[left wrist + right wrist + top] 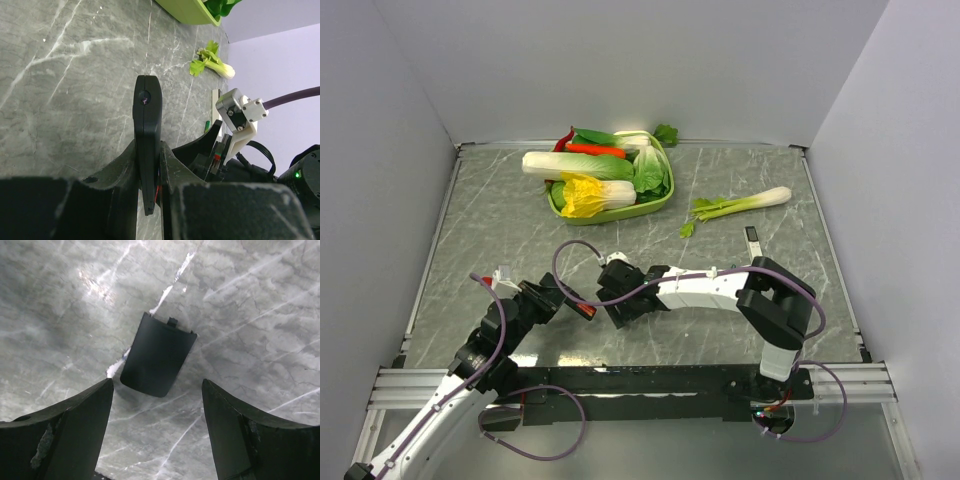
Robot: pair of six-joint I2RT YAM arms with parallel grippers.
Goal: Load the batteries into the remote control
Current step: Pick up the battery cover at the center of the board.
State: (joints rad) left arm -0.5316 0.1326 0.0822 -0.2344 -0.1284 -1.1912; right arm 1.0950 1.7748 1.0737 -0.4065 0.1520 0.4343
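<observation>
left gripper [148, 152] pinching the remote control [147, 112] edge-on, jaws pressed against both flat faces; the remote is held clear of the table [260, 300], narrow end pointing away from the wrist; red-orange strip [586, 313] shows on the side of the remote facing the right arm; looks like a battery, can't confirm from here

right gripper [157, 381] jaws spread wide, nothing between them; it hangs just beside the remote, fingers pointing down at the marble; black battery cover [157, 357] lies flat on the table under the gap, latch tab at its far edge, not touching either finger [75, 425]

further back: green tray [610, 215] of vegetables near the rear wall; celery stalk [740, 204] to its right; slim white device [753, 240] just in front of the celery, well apart from both grippers
</observation>
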